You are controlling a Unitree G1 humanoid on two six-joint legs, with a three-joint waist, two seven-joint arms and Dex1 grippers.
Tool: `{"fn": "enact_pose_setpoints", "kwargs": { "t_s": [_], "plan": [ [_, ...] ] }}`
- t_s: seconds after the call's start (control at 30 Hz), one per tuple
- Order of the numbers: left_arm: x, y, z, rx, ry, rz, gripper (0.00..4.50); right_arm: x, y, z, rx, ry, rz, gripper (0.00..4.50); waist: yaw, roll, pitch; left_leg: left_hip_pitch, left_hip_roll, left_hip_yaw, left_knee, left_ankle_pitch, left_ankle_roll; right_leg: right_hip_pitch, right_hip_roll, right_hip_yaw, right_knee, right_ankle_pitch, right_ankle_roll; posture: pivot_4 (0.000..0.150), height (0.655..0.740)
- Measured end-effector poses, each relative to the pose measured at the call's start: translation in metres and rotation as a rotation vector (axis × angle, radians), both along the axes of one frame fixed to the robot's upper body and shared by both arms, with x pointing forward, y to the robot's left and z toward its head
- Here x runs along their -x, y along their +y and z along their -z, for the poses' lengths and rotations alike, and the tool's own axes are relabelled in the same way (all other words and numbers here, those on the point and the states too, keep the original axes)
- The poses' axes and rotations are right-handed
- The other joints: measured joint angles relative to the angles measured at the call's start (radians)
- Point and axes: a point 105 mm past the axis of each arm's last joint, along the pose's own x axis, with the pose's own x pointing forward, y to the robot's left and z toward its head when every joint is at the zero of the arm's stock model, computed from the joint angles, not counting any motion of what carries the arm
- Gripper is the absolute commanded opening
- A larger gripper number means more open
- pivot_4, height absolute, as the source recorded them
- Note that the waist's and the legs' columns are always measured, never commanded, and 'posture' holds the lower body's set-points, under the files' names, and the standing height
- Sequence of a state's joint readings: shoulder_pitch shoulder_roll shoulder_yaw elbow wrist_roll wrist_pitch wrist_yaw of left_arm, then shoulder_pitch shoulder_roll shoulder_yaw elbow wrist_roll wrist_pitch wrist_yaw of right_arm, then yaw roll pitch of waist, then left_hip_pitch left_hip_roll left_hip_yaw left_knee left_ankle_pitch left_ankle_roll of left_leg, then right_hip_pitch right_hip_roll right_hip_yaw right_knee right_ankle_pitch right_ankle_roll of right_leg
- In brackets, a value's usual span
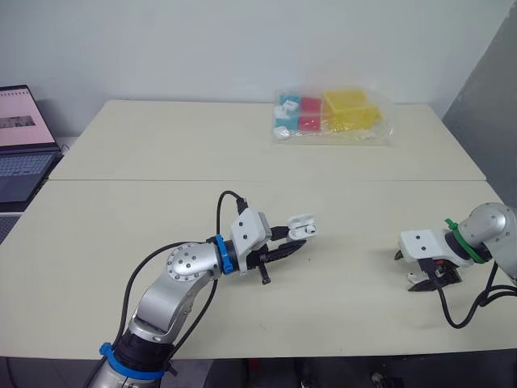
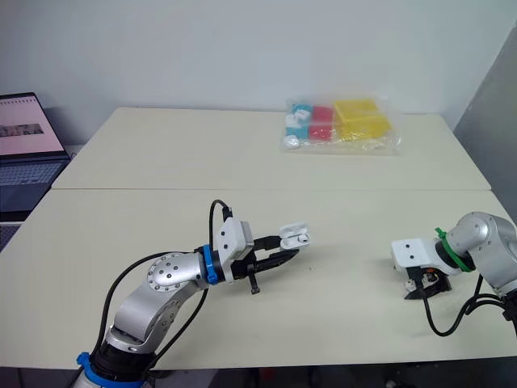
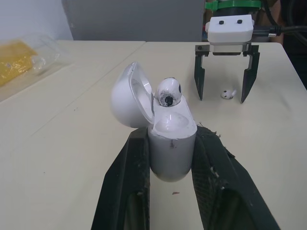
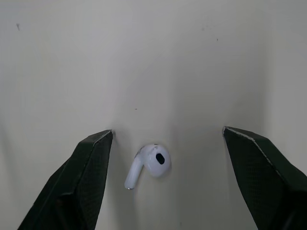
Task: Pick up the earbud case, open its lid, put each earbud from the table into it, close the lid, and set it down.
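Observation:
The white earbud case is held above the table, my left gripper shut on its body. Its lid stands open and one earbud sits in a slot, its head sticking out. A second white earbud lies on the table at the right. My right gripper hangs just over it, open, with a finger on either side and neither touching it. In the left wrist view the right gripper straddles that loose earbud.
A clear bag of coloured boxes lies at the back of the cream table. An open laptop stands off the far left edge. A seam crosses the table between its two halves.

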State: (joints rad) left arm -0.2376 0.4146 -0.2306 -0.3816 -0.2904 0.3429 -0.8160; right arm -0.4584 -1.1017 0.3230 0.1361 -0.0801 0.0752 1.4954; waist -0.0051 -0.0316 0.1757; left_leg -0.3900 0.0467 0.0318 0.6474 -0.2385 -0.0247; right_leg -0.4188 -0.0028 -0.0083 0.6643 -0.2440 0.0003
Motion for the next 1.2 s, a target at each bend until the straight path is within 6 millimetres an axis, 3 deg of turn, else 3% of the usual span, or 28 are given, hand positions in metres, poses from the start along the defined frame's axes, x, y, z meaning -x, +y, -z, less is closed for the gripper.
{"fn": "enact_pose_setpoints", "kwargs": {
  "t_s": [0.2,0.37,0.57,0.93,1.2],
  "plan": [
    [0.0,-0.002,-0.001,0.006,-0.001,0.003,0.79,0.002,0.007,-0.019,-0.055,-0.033,0.02,3.62,0.003,0.0,0.0,-0.002,0.0,0.0,-0.001,0.0,0.0,-0.001,0.0,0.0,-0.001,0.0,0.0,0.15,0.74],
    [0.0,-0.004,0.0,0.018,0.0,-0.001,0.79,0.018,0.009,-0.045,-0.101,-0.057,0.218,3.62,0.006,0.001,0.0,-0.003,0.0,-0.001,0.0,0.0,0.0,-0.001,-0.001,-0.001,-0.001,0.0,0.0,0.15,0.74],
    [0.002,-0.007,0.003,0.024,0.011,0.001,0.79,0.039,0.0,-0.024,-0.068,0.02,0.478,3.62,0.005,0.001,0.0,-0.002,0.0,-0.001,0.001,0.0,0.0,-0.001,-0.001,0.0,0.0,0.0,0.0,0.15,0.74],
    [0.005,-0.014,0.003,0.042,0.011,0.016,0.79,0.01,-0.009,-0.006,-0.022,-0.022,0.548,3.62,0.002,0.001,0.0,-0.003,0.0,-0.001,0.0,0.0,0.0,-0.002,0.0,-0.001,-0.001,0.0,0.0,0.15,0.74],
    [0.004,-0.013,0.007,0.045,0.022,-0.008,0.79,0.005,-0.014,-0.002,0.008,-0.002,0.545,3.62,0.003,0.001,0.0,-0.003,0.0,-0.001,0.0,0.0,0.0,-0.002,0.0,-0.001,-0.001,0.0,0.0,0.15,0.74]
  ]
}}
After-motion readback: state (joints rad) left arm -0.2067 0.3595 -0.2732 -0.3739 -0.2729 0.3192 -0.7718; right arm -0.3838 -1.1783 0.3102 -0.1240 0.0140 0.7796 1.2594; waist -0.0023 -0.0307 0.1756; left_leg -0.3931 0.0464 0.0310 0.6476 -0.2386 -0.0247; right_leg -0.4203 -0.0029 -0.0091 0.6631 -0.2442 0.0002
